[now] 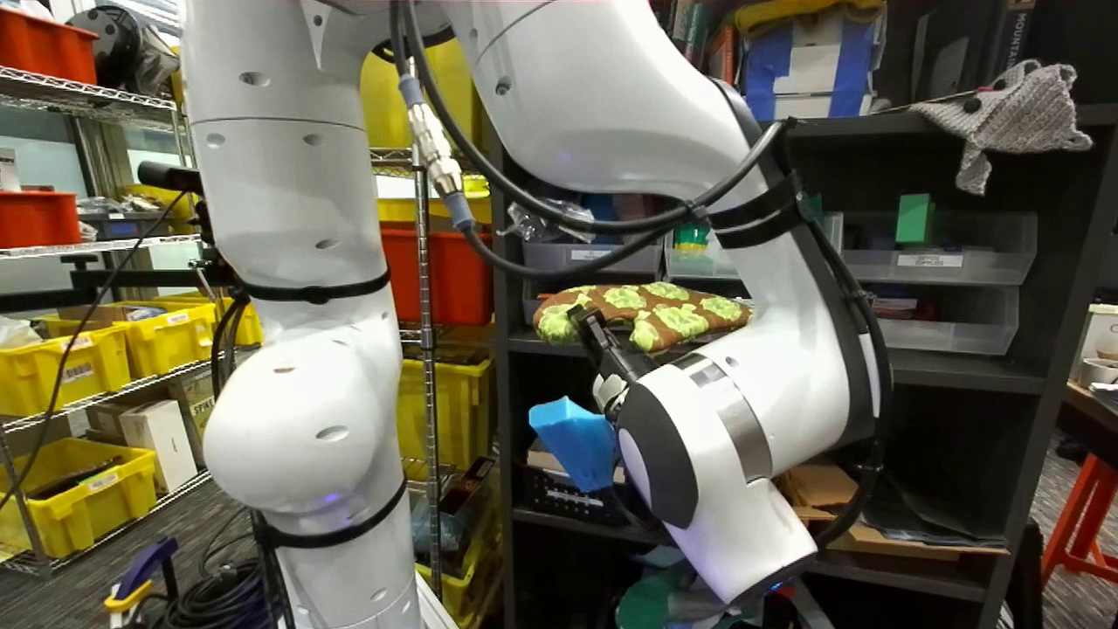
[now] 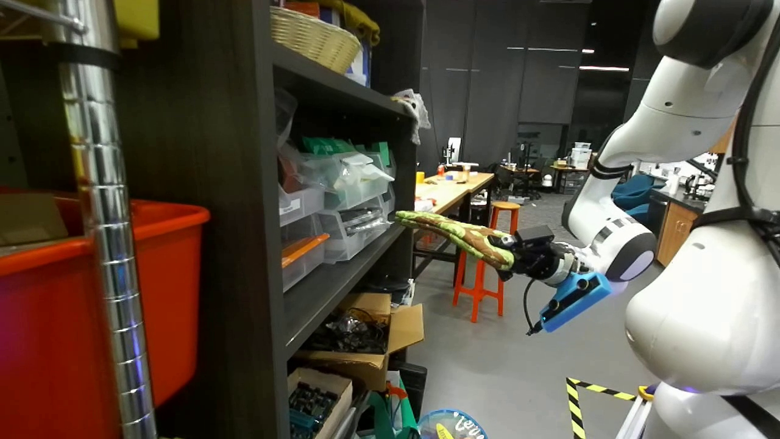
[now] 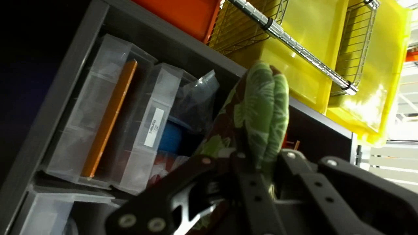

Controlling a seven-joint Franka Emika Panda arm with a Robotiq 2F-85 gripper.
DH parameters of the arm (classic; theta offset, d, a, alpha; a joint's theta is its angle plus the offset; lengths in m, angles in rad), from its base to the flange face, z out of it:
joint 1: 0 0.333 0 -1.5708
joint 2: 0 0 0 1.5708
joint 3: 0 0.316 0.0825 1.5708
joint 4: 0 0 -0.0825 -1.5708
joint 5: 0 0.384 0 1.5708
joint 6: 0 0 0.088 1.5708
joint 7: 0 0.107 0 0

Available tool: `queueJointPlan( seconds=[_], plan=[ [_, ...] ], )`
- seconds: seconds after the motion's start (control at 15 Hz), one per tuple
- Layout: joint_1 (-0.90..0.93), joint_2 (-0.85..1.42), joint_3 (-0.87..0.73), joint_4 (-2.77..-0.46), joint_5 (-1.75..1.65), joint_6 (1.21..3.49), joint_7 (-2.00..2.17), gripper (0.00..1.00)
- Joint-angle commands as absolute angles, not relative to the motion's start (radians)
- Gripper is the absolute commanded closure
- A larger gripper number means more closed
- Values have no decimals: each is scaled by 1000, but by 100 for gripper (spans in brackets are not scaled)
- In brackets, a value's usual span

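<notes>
A long, soft cloth piece with a brown ground and light green leaf shapes, perhaps an oven mitt, shows in both exterior views (image 1: 672, 310) (image 2: 454, 230). My black gripper (image 2: 504, 257) is shut on one end of it, and the rest sticks out stiffly beyond the jaws towards the shelf. In the wrist view the folded cloth (image 3: 261, 104) is pinched between the fingers of the gripper (image 3: 263, 160), bulging up past them. The cloth hangs in the air in front of the dark shelf unit (image 2: 341, 286). Part of the gripper is hidden behind the wrist in an exterior view.
Clear plastic bins (image 2: 359, 183) line the shelf, a labelled one (image 3: 153, 127) close to the cloth in the wrist view. A metal post (image 2: 103, 213) and orange bin (image 2: 164, 292) stand beside it. An open cardboard box (image 2: 405, 326) juts out below. An orange stool (image 2: 478, 292) stands behind.
</notes>
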State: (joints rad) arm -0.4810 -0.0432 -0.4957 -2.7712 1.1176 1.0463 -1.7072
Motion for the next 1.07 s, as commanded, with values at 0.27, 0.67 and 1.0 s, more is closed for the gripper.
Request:
queueJointPlan(
  seconds=[0.27,0.67,1.0],
  plan=[
    [-482,-93,-479,-2782,1134,1045,-1736,96],
    [-447,-63,-433,-2771,1121,1109,-1804,96],
    [-388,-27,-368,-2772,1137,1253,-1829,96]
  ],
)
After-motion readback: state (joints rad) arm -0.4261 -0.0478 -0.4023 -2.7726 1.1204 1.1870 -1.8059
